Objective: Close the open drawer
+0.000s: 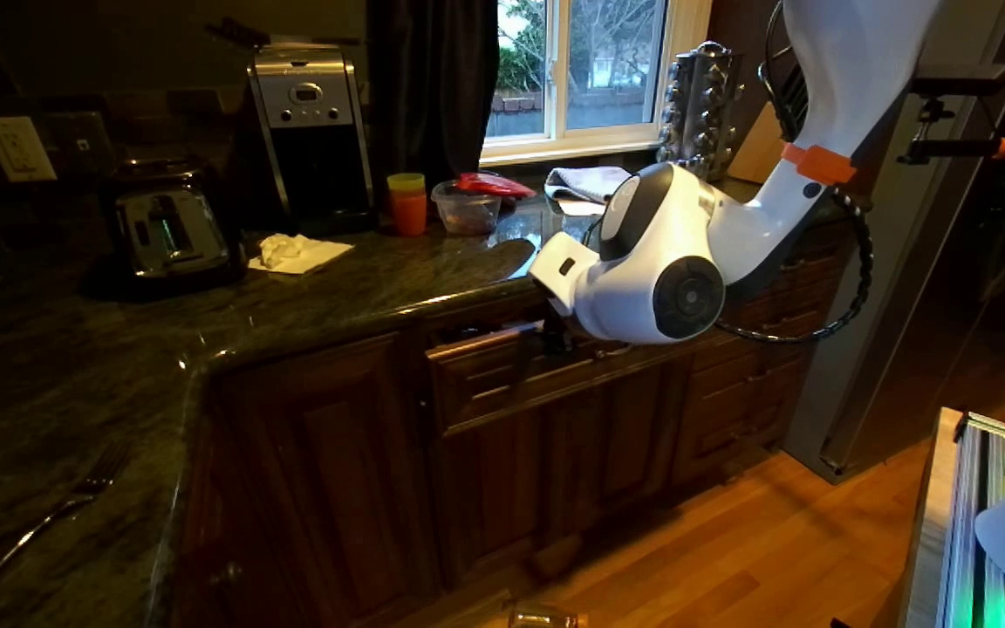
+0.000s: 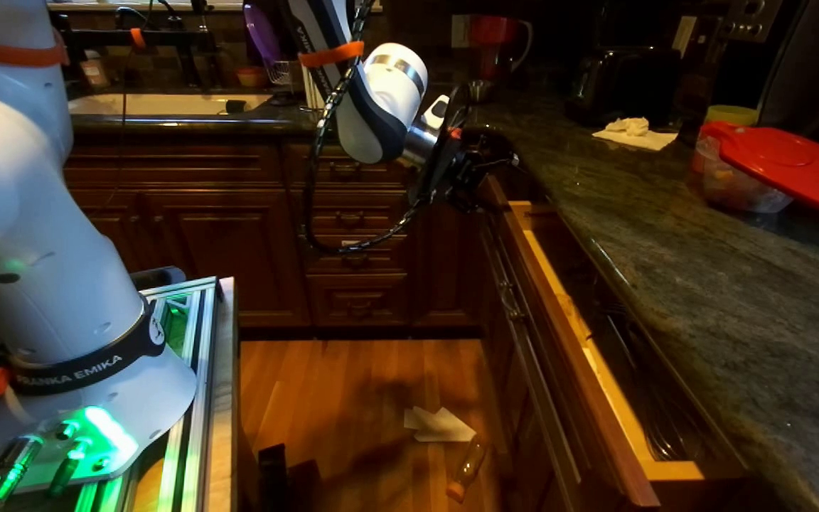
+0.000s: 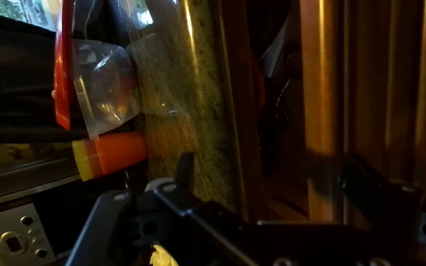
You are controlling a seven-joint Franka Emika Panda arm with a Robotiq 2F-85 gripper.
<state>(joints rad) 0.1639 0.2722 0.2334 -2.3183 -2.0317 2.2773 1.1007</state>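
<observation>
Drawer (image 3: 323, 92) shows its front edge between the spread fingers (image 3: 186, 170).

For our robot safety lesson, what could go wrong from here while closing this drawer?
Pinching: in the wrist view, the open end effector has one finger in line with the counter and one with the drawer, so one could get caught between.
Binding: it seems nearer one end of the wide drawer, so pushing there might skew it.

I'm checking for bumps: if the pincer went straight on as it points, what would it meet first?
Probably the drawer front, near its top edge; how close the pincer is, the pictures leave unclear.
</observation>
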